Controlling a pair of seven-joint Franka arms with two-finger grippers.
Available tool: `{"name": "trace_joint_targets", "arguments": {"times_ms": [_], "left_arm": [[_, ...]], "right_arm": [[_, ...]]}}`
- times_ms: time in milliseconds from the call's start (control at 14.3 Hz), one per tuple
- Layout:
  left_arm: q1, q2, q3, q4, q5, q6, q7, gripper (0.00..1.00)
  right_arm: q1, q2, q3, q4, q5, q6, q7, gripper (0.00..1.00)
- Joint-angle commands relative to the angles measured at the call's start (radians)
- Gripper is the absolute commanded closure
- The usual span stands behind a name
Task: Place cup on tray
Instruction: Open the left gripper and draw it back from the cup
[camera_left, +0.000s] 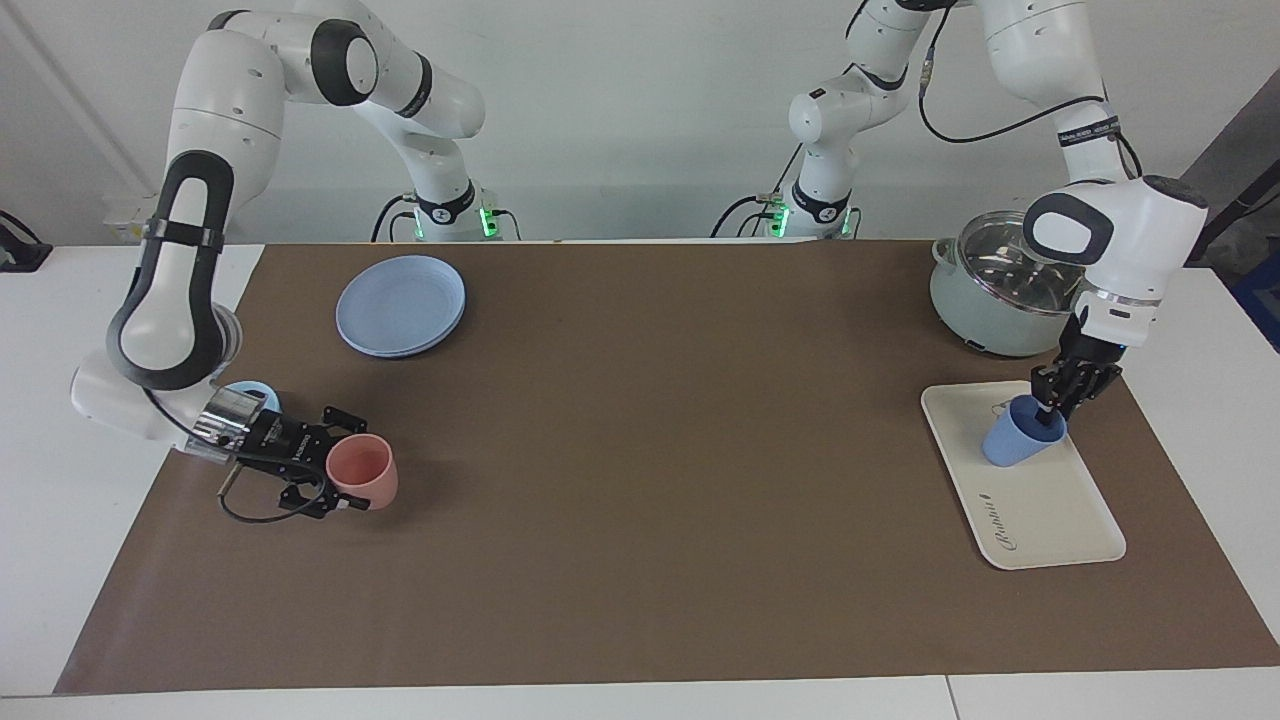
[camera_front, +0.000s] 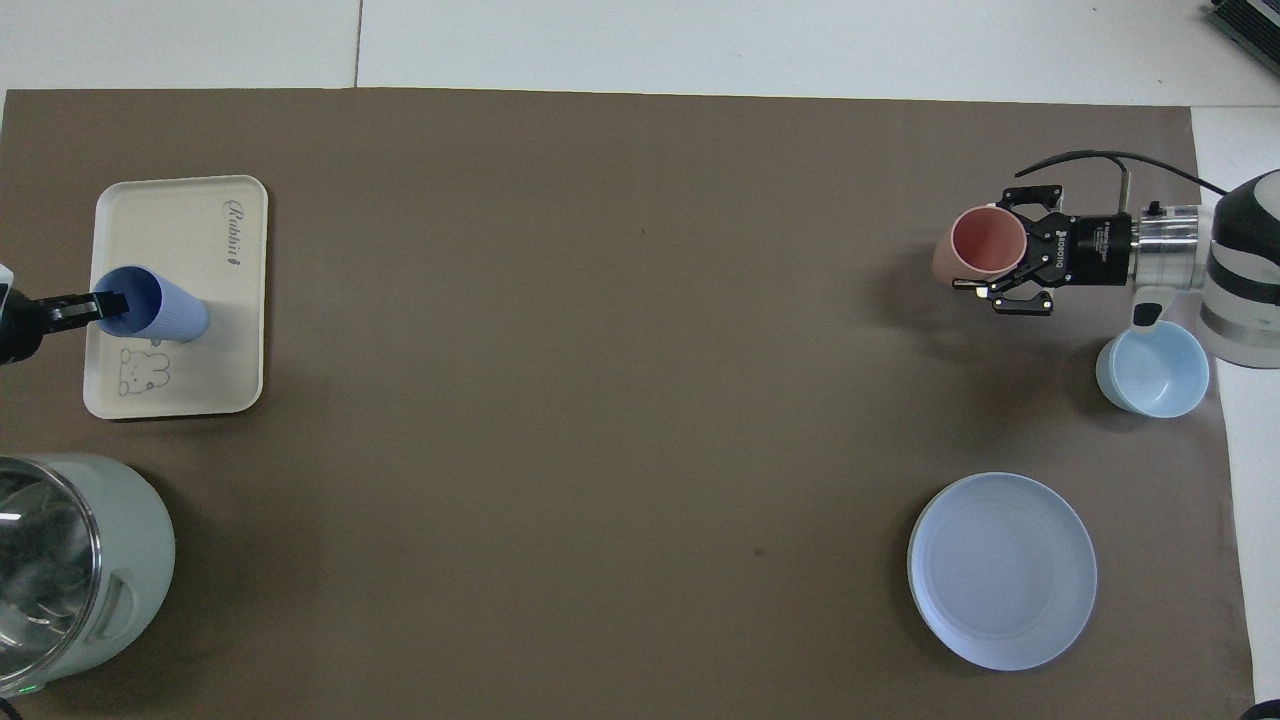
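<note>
Both arms are glossy white, built of rounded segments with dark grey to black bands at the joints. The right arm (camera_left: 170, 290) has a long white oval panel ringed in black on its forearm, then a bare metal wrist collar with a thin black cable looping beneath it. The right gripper (camera_left: 335, 475) is black, of open linkage bars, with small white lettering on its body, too small to read. The left arm (camera_left: 1120, 230) bears a black-rimmed white oval cap, black cables trailing along it and a dark lettered band. The left gripper (camera_left: 1055, 405) is black, perhaps of the same make. Green lights glow at both bases.
</note>
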Motion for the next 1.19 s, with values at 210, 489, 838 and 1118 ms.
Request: {"name": "trace_joint_targets", "arguments": {"times_ms": [210,489,838,1118], "left_arm": [[-0.009,-0.088,0.012,0.121,0.016,-0.273,0.026,0.00],[-0.012,-0.178,0.001,0.247,0.165,-0.566,0.032,0.00],[-0.160,-0.269,0.000,0.273,0.234,-0.799,-0.076,0.00],[-0.259,-0.309,-0.002,0.279,0.237,-0.909,-0.243,0.00]], "right_arm": [[0.000,0.031,0.012,0.005,0.060,0.053,-0.033,1.00],[0.000,0.025,0.012,-0.027,0.069,0.084,-0.061,1.00],[0.008,0.014,0.015,-0.062,0.077,0.113,-0.069,0.82],[0.009,-0.055,0.010,-0.068,0.057,0.110,-0.075,0.00]]}}
